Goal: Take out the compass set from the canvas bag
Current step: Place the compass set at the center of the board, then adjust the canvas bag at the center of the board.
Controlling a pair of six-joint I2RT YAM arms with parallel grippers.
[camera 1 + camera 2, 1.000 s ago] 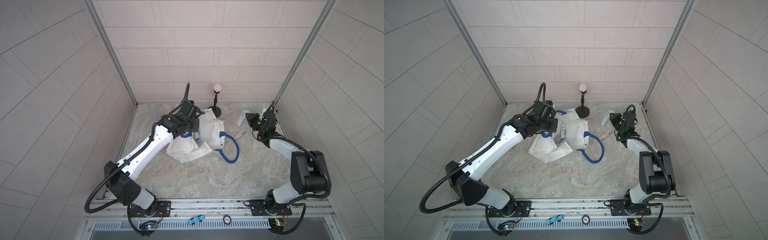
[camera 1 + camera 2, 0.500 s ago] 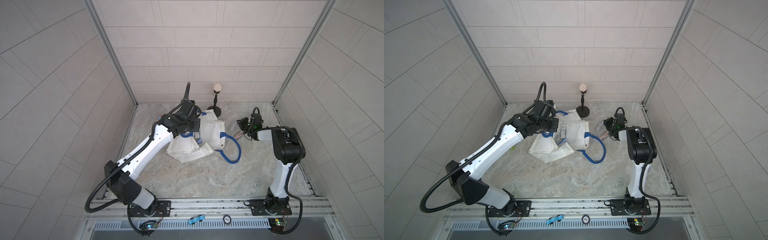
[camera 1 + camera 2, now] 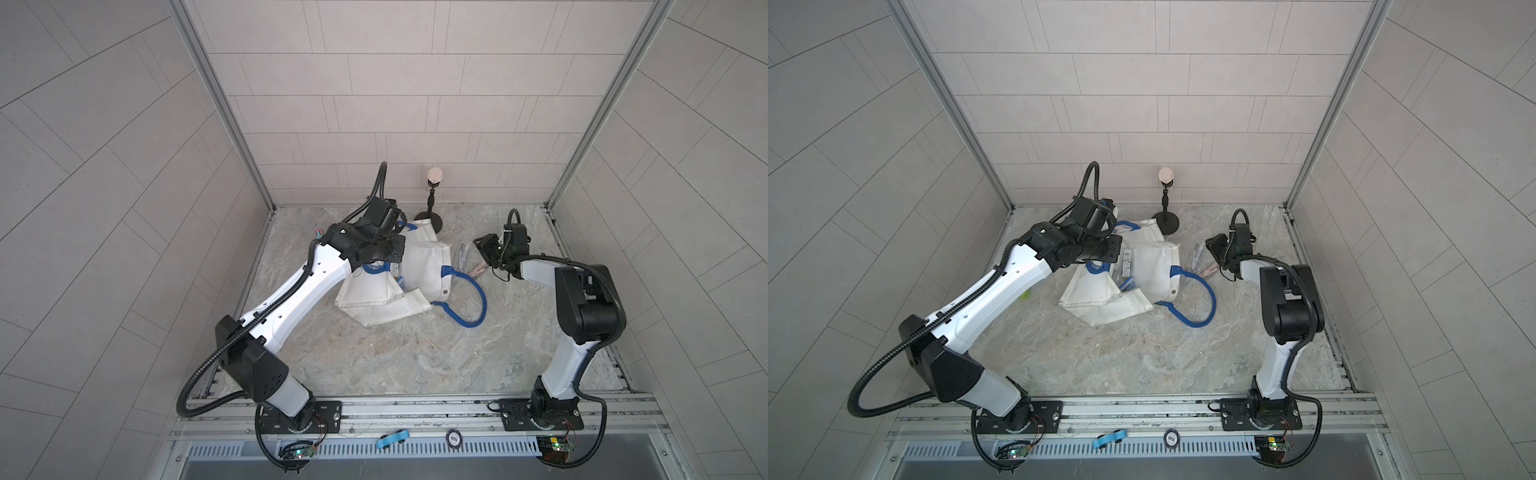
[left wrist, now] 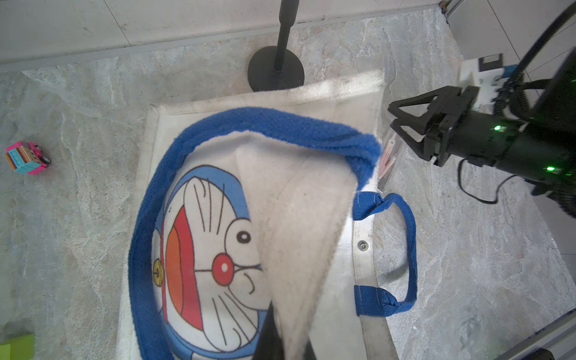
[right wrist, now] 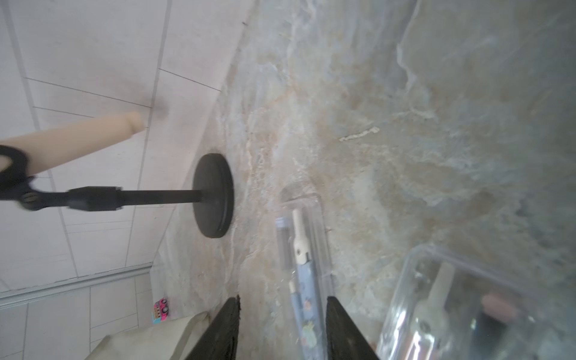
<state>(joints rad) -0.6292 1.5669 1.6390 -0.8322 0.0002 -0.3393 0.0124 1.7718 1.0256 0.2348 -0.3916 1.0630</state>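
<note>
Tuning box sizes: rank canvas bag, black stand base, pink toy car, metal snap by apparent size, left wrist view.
Largest first:
canvas bag
black stand base
pink toy car
metal snap
Bag is nearest, so inflated.

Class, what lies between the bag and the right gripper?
Two clear compass cases lie there, side by side; both top views show them.

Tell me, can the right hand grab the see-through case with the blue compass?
Probably yes. The right hand is open right at that case, which lies on the table beside the bag, with nothing on top of it.
</note>
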